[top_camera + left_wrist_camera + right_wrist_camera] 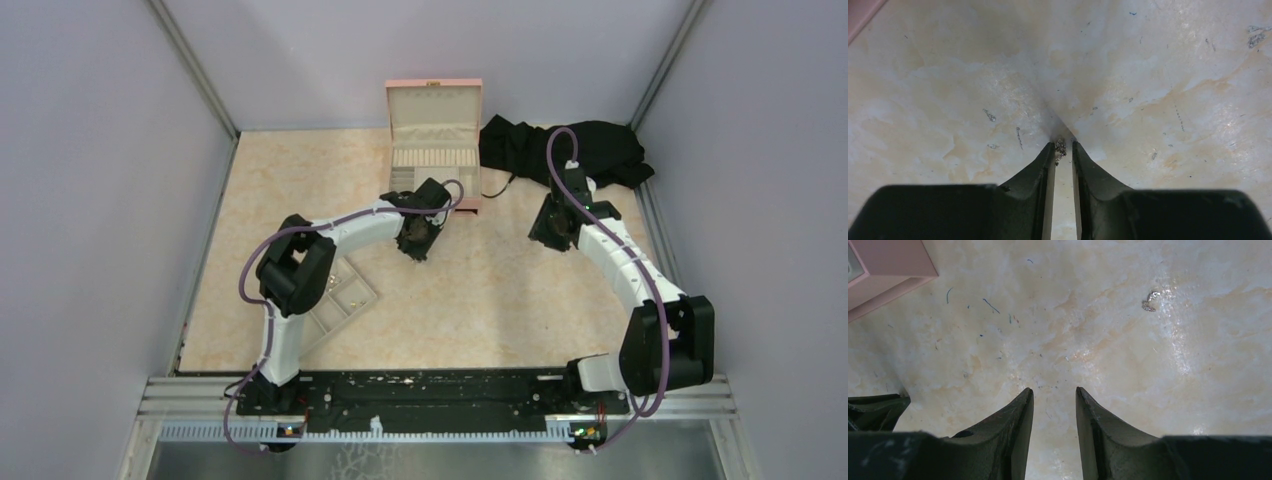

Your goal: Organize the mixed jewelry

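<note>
- Mixed jewelry [1060,148]: one tiny glittery bit lies on the counter [1148,100] between the tips of the left pincer [1063,144], touching one finger [1045,170].
- The left pincer's jaws are nearly together, with a thin gap beside the bit. Whether they actually pinch it cannot be told.
- Right pincer [1054,390]: released, jaws apart, with only counter showing between them.
- A pale speck [1150,301] of jewelry lies on the counter well ahead and to the right of the right pincer. It is too small and glary to make out its shape.
- A greyish speck [1257,37] lies near the upper right edge of the left wrist view, partly cut off by the frame.
- A dark shape [873,410] at the left edge of the right wrist view is cut off and cannot be identified.
- A pink box [435,105] stands open at the far side of the counter, just beyond the left pincer. The wrist views catch only a corner of it.
- A beige tray [365,290] lies by the left arm's elbow, largely hidden under it. Its contents cannot be made out.
- A black cloth [570,145] is heaped at the far right, beyond the right pincer.
- In the overhead view the jewelry is too small to make out.
</note>
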You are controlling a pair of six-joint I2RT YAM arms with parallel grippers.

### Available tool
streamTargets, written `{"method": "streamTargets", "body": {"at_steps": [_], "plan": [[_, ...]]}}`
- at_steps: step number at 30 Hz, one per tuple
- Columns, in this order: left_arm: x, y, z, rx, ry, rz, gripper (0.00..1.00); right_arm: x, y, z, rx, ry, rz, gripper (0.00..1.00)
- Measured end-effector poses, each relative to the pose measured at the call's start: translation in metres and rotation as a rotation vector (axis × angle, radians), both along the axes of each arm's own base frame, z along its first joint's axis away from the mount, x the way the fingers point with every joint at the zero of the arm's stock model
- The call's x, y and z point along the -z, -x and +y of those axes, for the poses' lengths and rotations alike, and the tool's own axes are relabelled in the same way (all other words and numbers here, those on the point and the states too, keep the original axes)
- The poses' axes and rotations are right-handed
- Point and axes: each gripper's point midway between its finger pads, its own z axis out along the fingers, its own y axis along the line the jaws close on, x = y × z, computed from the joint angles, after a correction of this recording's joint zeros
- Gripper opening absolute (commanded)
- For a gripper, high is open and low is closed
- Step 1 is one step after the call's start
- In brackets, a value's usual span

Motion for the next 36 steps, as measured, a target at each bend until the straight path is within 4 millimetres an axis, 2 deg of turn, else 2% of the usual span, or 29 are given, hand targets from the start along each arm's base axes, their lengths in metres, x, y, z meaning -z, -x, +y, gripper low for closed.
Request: {"method": "streamTargets", "body": {"at_steps": [4,8,18,21,27,32,36], "plan": [[0.000,0.000,0.000,0.001,0.002,0.001,0.16,0.000,0.000,0.000,0.000,0.000,0.000,0.37],[0.000,0.000,0.000,0.001,-0.001,0.001,0.00,0.000,0.000,0.000,-0.001,0.000,0.000,0.37],[-0.004,0.001,0.002,-0.016,0.000,0.000,0.00,0.000,-0.001,0.000,-0.001,-0.001,-0.002,0.37],[-0.016,0.003,0.004,-0.035,0.023,0.001,0.00,0.000,-0.001,0.001,-0.002,-0.002,-0.003,0.37],[-0.059,0.007,0.010,-0.090,0.112,-0.045,0.00,0.003,-0.002,0.003,-0.009,-0.011,0.006,0.36],[-0.083,0.013,0.026,-0.153,0.148,-0.068,0.00,0.003,-0.005,0.006,-0.017,-0.023,-0.001,0.36],[-0.094,0.021,0.049,-0.231,0.151,-0.068,0.00,0.004,-0.006,0.008,-0.029,-0.028,0.001,0.36]]}}
